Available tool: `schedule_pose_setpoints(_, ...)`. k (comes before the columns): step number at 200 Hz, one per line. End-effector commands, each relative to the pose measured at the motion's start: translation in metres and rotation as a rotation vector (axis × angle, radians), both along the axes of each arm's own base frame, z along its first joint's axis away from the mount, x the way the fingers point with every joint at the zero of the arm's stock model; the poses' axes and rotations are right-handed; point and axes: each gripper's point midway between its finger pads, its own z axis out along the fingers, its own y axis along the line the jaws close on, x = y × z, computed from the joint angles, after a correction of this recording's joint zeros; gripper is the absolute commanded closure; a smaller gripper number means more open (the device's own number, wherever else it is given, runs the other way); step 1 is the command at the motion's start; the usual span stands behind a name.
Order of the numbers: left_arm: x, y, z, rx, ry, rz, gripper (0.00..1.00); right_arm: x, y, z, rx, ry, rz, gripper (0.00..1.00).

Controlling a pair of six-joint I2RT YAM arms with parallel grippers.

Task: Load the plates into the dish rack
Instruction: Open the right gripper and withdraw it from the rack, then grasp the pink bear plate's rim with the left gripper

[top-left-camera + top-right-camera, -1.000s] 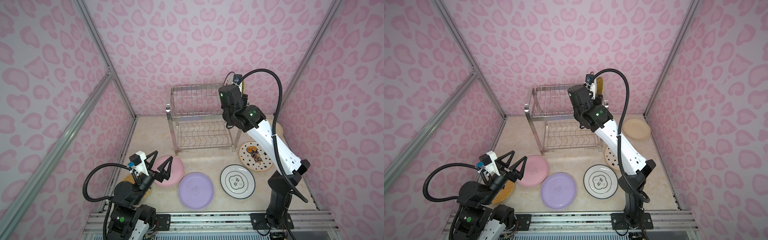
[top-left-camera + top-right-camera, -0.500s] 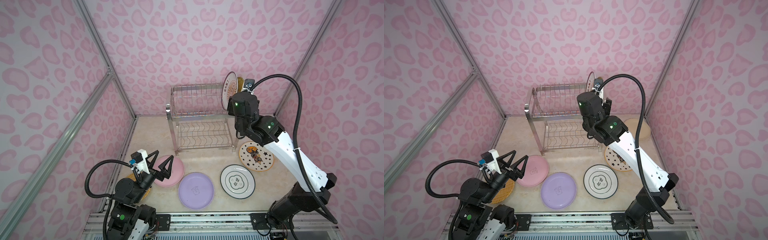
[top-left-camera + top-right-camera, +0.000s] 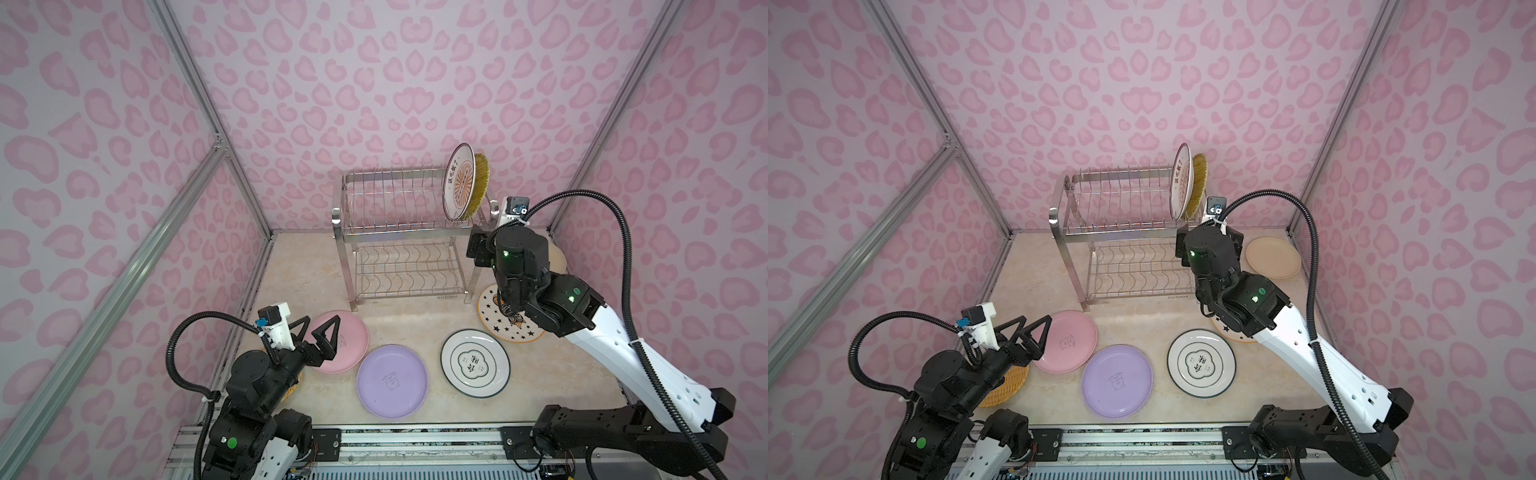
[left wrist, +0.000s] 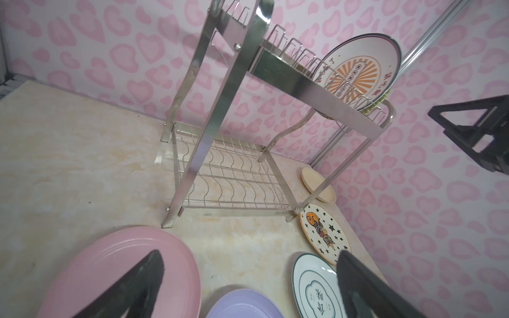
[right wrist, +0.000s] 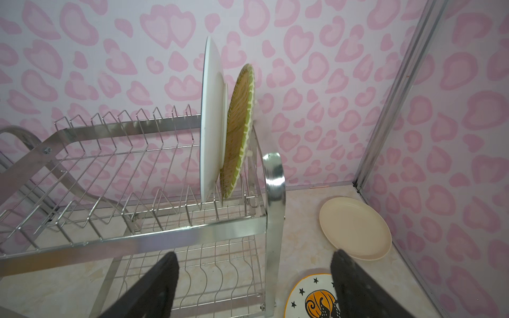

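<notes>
The dish rack (image 3: 399, 232) stands at the back. An orange-radial white plate (image 3: 459, 180) and a yellow striped plate (image 3: 481, 178) stand upright at the right end of its upper tier. Flat on the table lie the pink plate (image 3: 353, 345), lilac plate (image 3: 392, 380), ring-emblem plate (image 3: 475, 362), star-patterned plate (image 3: 494, 316), cream plate (image 3: 1273, 257) and orange woven-look plate (image 3: 1005, 384). My left gripper (image 3: 321, 323) hovers open over the pink plate's near edge. My right gripper (image 5: 254, 257) is open and empty beside the rack's right front leg (image 5: 272, 220), above the star-patterned plate (image 5: 311, 300).
Pink patterned walls with aluminium posts (image 3: 582, 174) close in the table on three sides. The rack's wavy-wire lower shelf (image 3: 405, 270) holds nothing. Several upper-tier prong slots (image 5: 124, 165) to the left of the two standing plates are free.
My right gripper has let go of the orange-radial plate, which now stands in the rack, opened wider and drawn back down to the right. The left arm has sunk a little and turned its gripper.
</notes>
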Motion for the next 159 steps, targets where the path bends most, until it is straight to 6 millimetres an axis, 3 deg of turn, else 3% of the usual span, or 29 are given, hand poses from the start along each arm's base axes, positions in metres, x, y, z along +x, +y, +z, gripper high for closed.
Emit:
schedule_pose_setpoints(1, -0.004, 0.013, -0.028, -0.029, 0.157, 0.087, 0.01, -0.001, 0.012, -0.016, 0.026, 0.009, 0.075, 0.11)
schedule_pose_setpoints(47, 0.006, 0.019, -0.057, 0.045, 0.366, 0.143, 0.05, -0.017, 0.029, -0.056, 0.043, 0.068, 0.23, 0.09)
schedule_pose_setpoints(73, 0.02, 0.015, -0.074, 0.172, 0.489, 0.119, 0.07, -0.033, 0.045, -0.078, 0.079, 0.087, 0.378, 0.03)
schedule_pose_setpoints(115, 0.054, 0.019, -0.092, 0.319, 0.6, 0.146, 0.09, -0.046, 0.059, -0.124, 0.117, 0.169, 0.476, 0.03)
schedule_pose_setpoints(159, 0.079, 0.046, -0.151, 0.269, 0.78, 0.272, 0.16, -0.053, 0.075, -0.163, 0.175, 0.254, 0.559, 0.03)
